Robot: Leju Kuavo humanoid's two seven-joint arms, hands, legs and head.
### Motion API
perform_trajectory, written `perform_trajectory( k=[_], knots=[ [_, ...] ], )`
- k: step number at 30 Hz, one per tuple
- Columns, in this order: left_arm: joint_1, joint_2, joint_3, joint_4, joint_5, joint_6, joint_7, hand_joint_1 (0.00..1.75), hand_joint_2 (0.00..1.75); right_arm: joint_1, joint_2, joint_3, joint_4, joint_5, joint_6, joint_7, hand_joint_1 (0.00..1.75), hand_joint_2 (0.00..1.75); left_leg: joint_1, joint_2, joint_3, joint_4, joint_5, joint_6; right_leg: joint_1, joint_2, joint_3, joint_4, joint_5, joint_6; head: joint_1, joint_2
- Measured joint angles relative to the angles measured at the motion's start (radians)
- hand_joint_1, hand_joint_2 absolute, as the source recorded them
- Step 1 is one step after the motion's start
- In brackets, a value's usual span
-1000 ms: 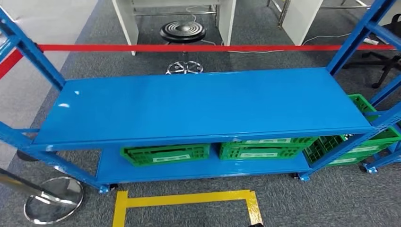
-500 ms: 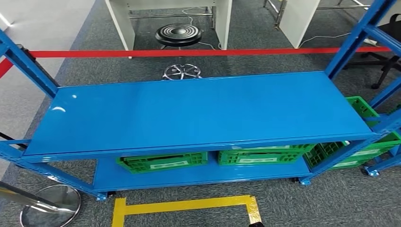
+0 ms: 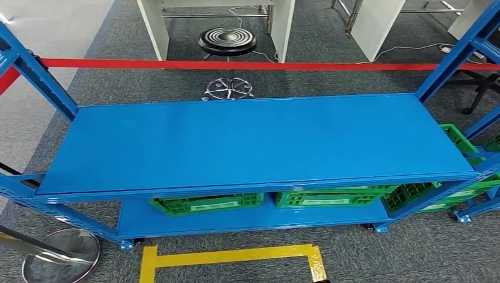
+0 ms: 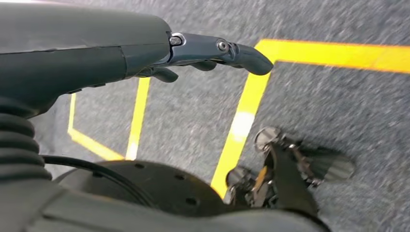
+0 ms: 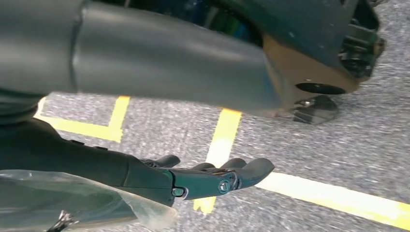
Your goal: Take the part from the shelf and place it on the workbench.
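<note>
A blue metal shelf (image 3: 253, 138) stands in front of me in the head view, and its top board is bare. Green crates (image 3: 206, 203) sit on its lower board. In the left wrist view my left hand (image 4: 203, 50) hangs over grey carpet with its fingers stretched out, holding nothing. In the right wrist view my right hand (image 5: 193, 179) also hangs over the carpet, holding nothing, and a loose clear plastic film lies over its back.
A red barrier tape (image 3: 236, 65) runs behind the shelf, with a black stool (image 3: 227, 41) and white desks beyond it. A chrome post base (image 3: 59, 256) stands at the front left. Yellow floor tape (image 3: 230, 256) marks a box before the shelf. More green crates (image 3: 448, 188) stand at the right.
The whole head picture has shifted a little, so the camera has moved. Nothing on the shelf has moved on its own.
</note>
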Motion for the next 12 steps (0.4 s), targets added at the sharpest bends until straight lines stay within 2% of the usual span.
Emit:
perform_trajectory(
  k=[3, 4, 7, 12],
  knots=[
    [0.01, 0.01, -0.04, 0.0, 0.047, -0.021, 0.021, 0.0, 0.44, 0.005, -0.006, 0.011, -0.004, -0.044, 0.003, 0.014, 0.0, 1.75, 0.0, 0.0, 0.005, 0.0, -0.002, 0.001, 0.0, 0.0, 0.003, 0.0, -0.002, 0.003, 0.0, 0.0],
    [0.013, 0.015, -0.057, -0.001, 0.064, -0.027, 0.026, 0.0, 0.0, 0.008, -0.01, 0.018, -0.007, -0.061, 0.005, 0.016, 0.0, 1.31, 0.0, 0.0, 0.006, -0.001, -0.002, 0.001, 0.0, 0.0, 0.003, 0.0, -0.002, 0.004, 0.0, 0.0],
    [0.026, 0.028, -0.114, -0.004, 0.115, -0.044, 0.039, 0.0, 0.0, 0.018, -0.02, 0.047, -0.016, -0.111, 0.014, 0.019, 0.0, 0.0, 0.0, 0.0, 0.007, -0.002, -0.002, 0.001, 0.0, 0.0, 0.004, 0.0, -0.003, 0.003, 0.0, 0.0],
    [0.047, 0.046, -0.215, -0.014, 0.191, -0.069, 0.057, 0.0, 0.0, 0.035, -0.036, 0.102, -0.031, -0.187, 0.026, 0.025, 0.0, 0.0, 0.0, 0.0, 0.007, -0.003, -0.002, 0.001, 0.001, 0.0, 0.005, 0.0, -0.004, 0.003, 0.0, 0.0]
  ],
)
